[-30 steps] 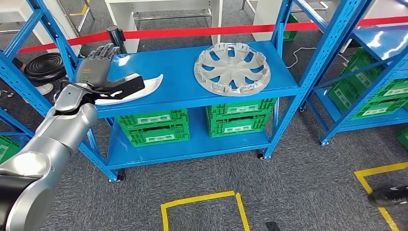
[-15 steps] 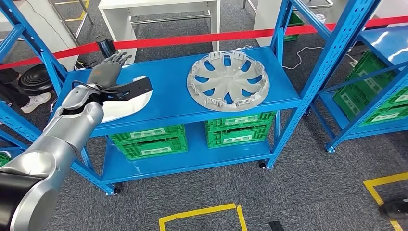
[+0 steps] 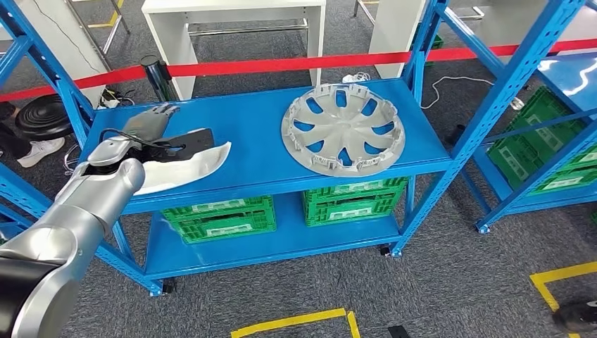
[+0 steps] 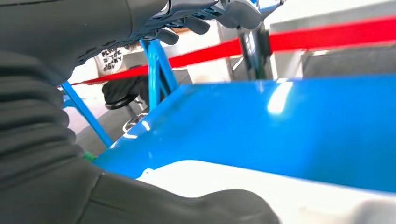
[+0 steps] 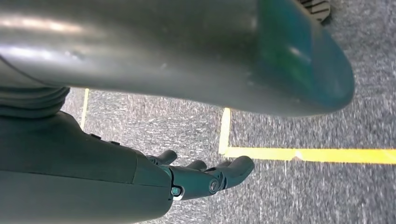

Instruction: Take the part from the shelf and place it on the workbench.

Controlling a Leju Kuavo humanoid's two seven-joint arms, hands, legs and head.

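The blue shelf unit (image 3: 267,169) spans the head view, its upper deck carrying two things. At about two o'clock on that deck lies a silver hubcap (image 3: 343,128), flat and well apart from everything else. At about nine o'clock lies the part (image 3: 184,167), a curved white panel, resting on the deck near the front edge. The left hand (image 3: 150,125) sits over the deck beside the part, fingers stretched forward and apart above it; whether the thumb clamps underneath cannot be told from here. The left wrist view adds the close side: the thick thumb (image 4: 187,205) lies against the white surface (image 4: 261,186) of the part, the darker fingers (image 4: 196,23) spread above the blue deck (image 4: 280,121). The right wrist view shows the right hand (image 5: 201,177) hanging over grey carpet (image 5: 303,196) with yellow tape (image 5: 308,155), its fingers loosely curled and holding nothing.
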